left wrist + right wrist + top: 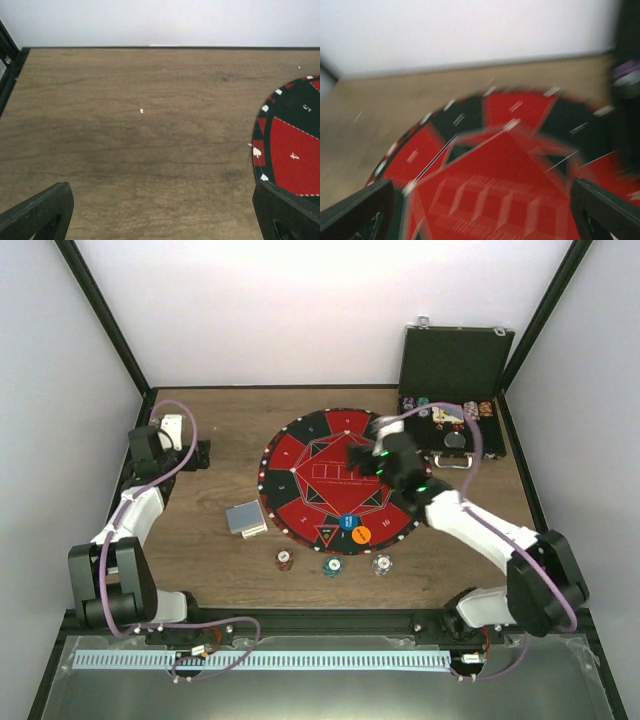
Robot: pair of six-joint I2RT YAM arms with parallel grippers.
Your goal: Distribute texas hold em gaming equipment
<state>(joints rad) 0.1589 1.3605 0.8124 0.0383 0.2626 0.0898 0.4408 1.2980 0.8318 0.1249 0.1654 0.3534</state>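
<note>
While right arm (480,525) stretches diag. to frame centre, right gripper (368,455) above red-and-black mat (300,455), claw spread, empty, left arm (135,515) folded at left edge, left gripper (197,454) spread too

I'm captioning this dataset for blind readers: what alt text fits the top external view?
The open right gripper reaches over a round red-and-black mat. A blue button, an orange button and a triangular marker sit at the mat's near edge, three poker chips just off it, a card deck to its left, an open black case at far right.
</note>
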